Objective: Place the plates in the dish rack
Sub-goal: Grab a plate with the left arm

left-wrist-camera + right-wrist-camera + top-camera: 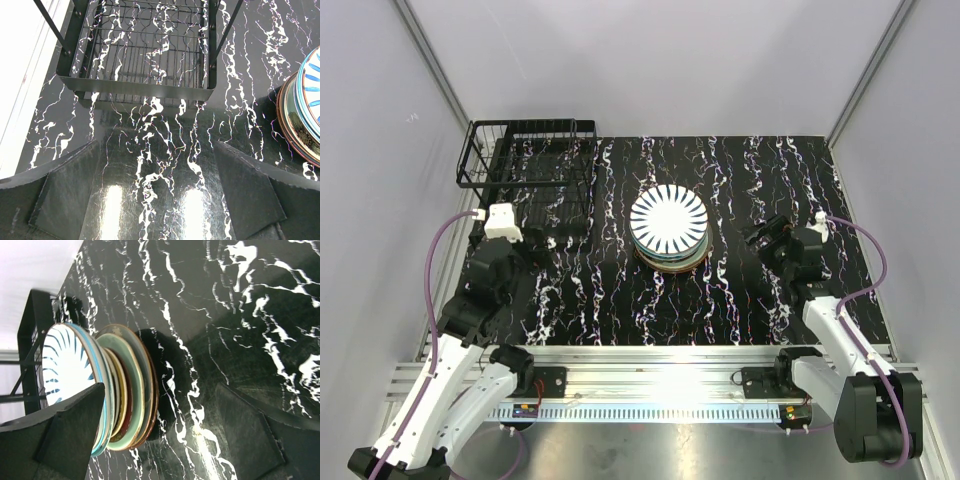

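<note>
A stack of several plates (668, 232) sits mid-table, with a blue-and-white striped plate on top. It shows edge-on in the right wrist view (125, 400) and at the right edge of the left wrist view (302, 117). The black wire dish rack (530, 160) stands at the far left and holds nothing; the left wrist view shows it just ahead (137, 55). My left gripper (532, 240) is open and empty, just in front of the rack. My right gripper (760, 236) is open and empty to the right of the stack (161, 387), with one finger (75, 430) close beside the plates.
The table (740, 300) is black marble-patterned with white veins. Grey walls close in the left, right and back. A metal rail (650, 385) with the arm bases runs along the near edge. The rack also shows beyond the plates in the right wrist view (27, 340).
</note>
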Action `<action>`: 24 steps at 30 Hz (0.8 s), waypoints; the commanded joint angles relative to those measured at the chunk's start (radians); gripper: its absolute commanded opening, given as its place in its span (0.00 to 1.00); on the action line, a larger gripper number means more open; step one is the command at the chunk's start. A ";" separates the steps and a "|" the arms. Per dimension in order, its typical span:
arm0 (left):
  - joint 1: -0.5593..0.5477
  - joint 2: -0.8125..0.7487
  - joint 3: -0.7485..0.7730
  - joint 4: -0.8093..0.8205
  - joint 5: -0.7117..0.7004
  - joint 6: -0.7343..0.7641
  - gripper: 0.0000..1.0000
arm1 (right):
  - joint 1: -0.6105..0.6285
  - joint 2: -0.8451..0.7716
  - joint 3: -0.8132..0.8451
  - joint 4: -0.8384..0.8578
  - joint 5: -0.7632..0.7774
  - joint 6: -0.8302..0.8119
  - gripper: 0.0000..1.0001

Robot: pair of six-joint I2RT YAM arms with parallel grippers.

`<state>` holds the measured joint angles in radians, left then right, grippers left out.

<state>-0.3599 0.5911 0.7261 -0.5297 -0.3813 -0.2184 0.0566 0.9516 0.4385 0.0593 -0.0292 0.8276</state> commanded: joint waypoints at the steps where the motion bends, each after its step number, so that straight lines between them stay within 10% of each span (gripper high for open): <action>1: -0.001 0.004 0.012 0.036 -0.008 -0.009 0.99 | -0.003 0.009 0.011 0.068 -0.055 -0.048 1.00; 15: -0.001 -0.011 0.015 0.033 0.012 -0.010 0.99 | 0.000 0.024 0.141 0.025 -0.340 -0.229 0.99; 24: -0.001 -0.023 0.015 0.033 0.015 -0.009 0.99 | 0.149 0.133 0.266 -0.117 -0.226 -0.343 0.92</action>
<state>-0.3599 0.5819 0.7261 -0.5297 -0.3740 -0.2188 0.1619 1.0733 0.6460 -0.0074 -0.2974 0.5541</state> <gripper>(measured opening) 0.987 0.928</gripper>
